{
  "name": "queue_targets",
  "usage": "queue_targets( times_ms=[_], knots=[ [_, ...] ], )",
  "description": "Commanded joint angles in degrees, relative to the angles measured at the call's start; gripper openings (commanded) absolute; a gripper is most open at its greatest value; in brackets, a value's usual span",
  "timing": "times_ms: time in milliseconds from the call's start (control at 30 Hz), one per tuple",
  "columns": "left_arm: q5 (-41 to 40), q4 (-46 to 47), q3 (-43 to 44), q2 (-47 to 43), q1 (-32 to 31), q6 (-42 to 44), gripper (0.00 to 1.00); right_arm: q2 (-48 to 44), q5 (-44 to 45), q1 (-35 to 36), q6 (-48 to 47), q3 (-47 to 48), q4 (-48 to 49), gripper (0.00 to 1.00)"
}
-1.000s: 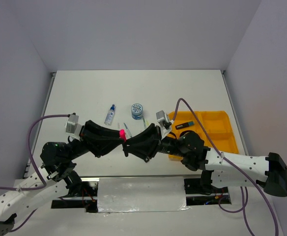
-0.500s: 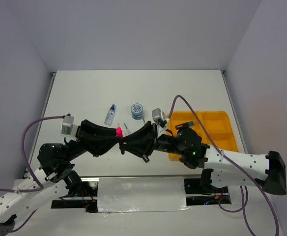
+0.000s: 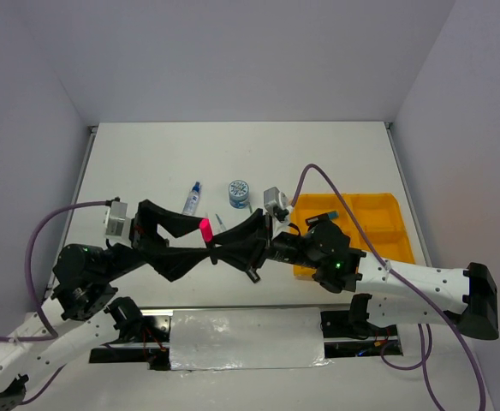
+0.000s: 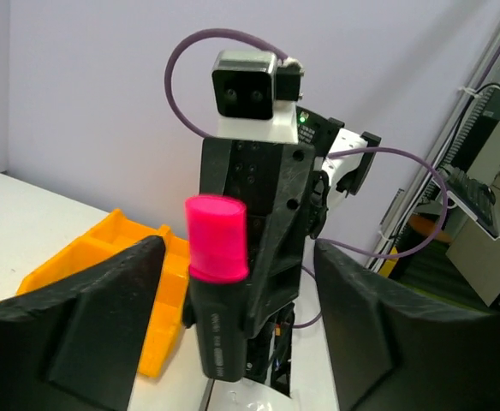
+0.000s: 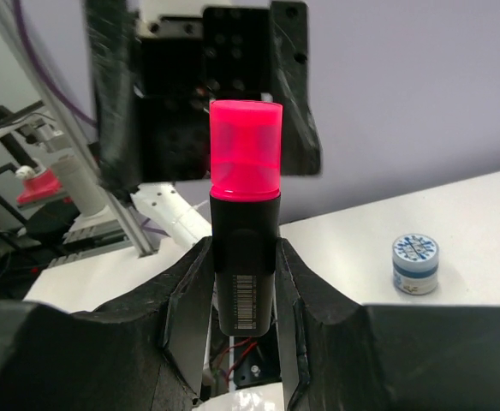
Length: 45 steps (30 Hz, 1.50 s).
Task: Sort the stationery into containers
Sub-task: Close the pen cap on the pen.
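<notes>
A black highlighter with a pink cap point(image 3: 205, 229) stands upright in mid-air over the table's near middle. My right gripper point(image 3: 219, 250) is shut on its black barrel point(image 5: 243, 257); both pads press its sides. My left gripper point(image 3: 200, 238) is open, and its fingers point(image 4: 104, 308) stand wide on either side of the highlighter point(image 4: 218, 291) without touching it. The orange-yellow tray point(image 3: 378, 233) lies to the right, with a blue-capped highlighter point(image 3: 320, 219) in its far-left compartment.
A blue-capped clear bottle point(image 3: 192, 199), a round blue-white pot point(image 3: 239, 193) and thin pens point(image 3: 223, 224) lie on the white table beyond the grippers. The pot point(image 5: 414, 264) also shows in the right wrist view. Grey walls close the table's three far sides.
My left gripper has opened off the pink-capped highlighter, which now rests in the right gripper alone. Both grippers drifted slightly left and the left arm pulled back a little.
</notes>
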Motion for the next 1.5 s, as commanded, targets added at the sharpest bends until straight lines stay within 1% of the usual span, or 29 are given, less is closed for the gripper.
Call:
queue_targets(
  times_ms=[0, 33, 67, 100, 167, 200, 233, 300, 333, 400, 500, 567, 700, 767, 800, 900, 933, 1033, 1067, 1167, 1233, 1300, 1333, 1367, 1433, 1467],
  knots=[
    [-1.9, -5.3, 4.2, -1.3, -0.2, 3.3, 0.84, -0.9, 3.0, 0.2, -2.7, 1.9, -1.6, 0.00],
    [-2.8, -6.9, 5.0, -1.4, -0.2, 4.1, 0.88, -1.0, 4.0, 0.3, -3.6, 1.9, -2.4, 0.00],
    [-3.5, -8.6, 6.9, -1.3, -0.2, 4.6, 0.99, -1.2, 5.8, 0.4, -4.2, 2.0, -3.7, 0.00],
    [-6.2, -12.7, 8.0, -1.1, -0.2, 5.0, 0.99, -1.2, 6.7, 0.6, -4.8, 2.4, -4.4, 0.00],
    [-8.9, -16.4, 11.0, -0.4, -0.2, 6.1, 0.99, -0.8, 10.2, 1.1, -6.8, 3.4, -7.8, 0.00],
    [-12.8, -20.4, 12.3, -0.1, -0.2, 6.1, 0.99, -0.5, 11.3, 1.9, -7.6, 4.6, -8.9, 0.00],
    [-14.4, -21.6, 14.7, 1.1, -0.2, 6.2, 0.99, -0.2, 12.3, 2.4, -9.1, 5.3, -10.7, 0.00],
    [-19.2, -28.4, 17.3, 2.8, -0.2, 5.7, 0.99, 0.5, 15.4, 3.4, -11.2, 6.7, -11.7, 0.00],
    [-19.5, -29.8, 19.7, 4.7, -0.2, 5.6, 0.99, 0.9, 16.0, 3.7, -11.6, 7.2, -12.7, 0.00],
    [-22.9, -32.5, 21.6, 6.4, -0.2, 4.5, 0.99, 1.8, 18.1, 4.8, -13.3, 8.6, -13.7, 0.00],
    [-22.8, -33.9, 24.4, 9.2, -0.2, 2.9, 0.99, 3.1, 21.3, 5.8, -15.0, 10.3, -15.4, 0.00],
    [-21.1, -35.6, 26.1, 10.8, -0.2, 2.0, 0.99, 3.8, 23.3, 6.1, -15.6, 11.2, -16.7, 0.00],
    [-20.0, -37.3, 26.9, 12.0, -0.2, 0.0, 0.98, 4.8, 26.2, 7.0, -16.6, 12.5, -18.2, 0.00],
    [-20.0, -37.3, 26.5, 12.1, -0.2, -0.3, 0.94, 5.2, 27.2, 7.3, -17.2, 13.4, -19.3, 0.00],
    [-20.0, -37.6, 26.5, 12.2, -0.2, -0.5, 0.90, 5.5, 28.2, 7.7, -17.3, 13.7, -19.6, 0.00],
    [-20.7, -39.5, 26.8, 13.0, -0.2, -0.8, 0.87, 6.3, 29.8, 8.4, -17.5, 15.4, -20.8, 0.00],
    [-21.0, -40.2, 26.7, 13.3, -0.2, -1.0, 0.87, 6.5, 29.8, 8.5, -19.1, 15.6, -21.1, 0.00],
    [-21.6, -41.1, 26.7, 14.4, -0.2, -1.1, 0.76, 7.3, 30.6, 8.9, -19.4, 16.6, -21.8, 0.00],
    [-21.7, -41.6, 26.7, 14.8, -0.2, -1.1, 0.71, 7.4, 30.9, 8.9, -19.5, 16.8, -21.9, 0.00],
    [-22.4, -42.7, 26.7, 15.4, -0.2, -1.4, 0.65, 7.9, 31.9, 9.0, -19.6, 17.4, -22.5, 0.00],
    [-22.6, -43.5, 26.8, 16.0, -0.2, -1.6, 0.63, 8.3, 32.7, 9.2, -19.8, 18.0, -22.8, 0.00],
    [-22.1, -43.9, 26.3, 16.2, -0.2, -1.8, 0.58, 8.7, 33.5, 9.2, -19.9, 18.7, -23.3, 0.00],
    [-21.7, -43.9, 26.1, 16.0, -0.2, -1.8, 0.53, 9.0, 34.4, 9.2, -19.9, 19.1, -23.8, 0.00],
    [-21.7, -43.8, 25.9, 16.1, -0.2, -2.0, 0.43, 9.2, 34.8, 9.3, -20.0, 19.2, -23.9, 0.00],
    [-21.7, -44.0, 26.0, 16.0, -0.2, -2.0, 0.31, 9.8, 35.8, 9.2, -19.9, 20.0, -24.5, 0.00],
    [-21.8, -44.1, 26.1, 16.2, -0.2, -2.0, 0.18, 10.0, 36.2, 9.3, -19.9, 20.5, -24.6, 0.00]
  ],
)
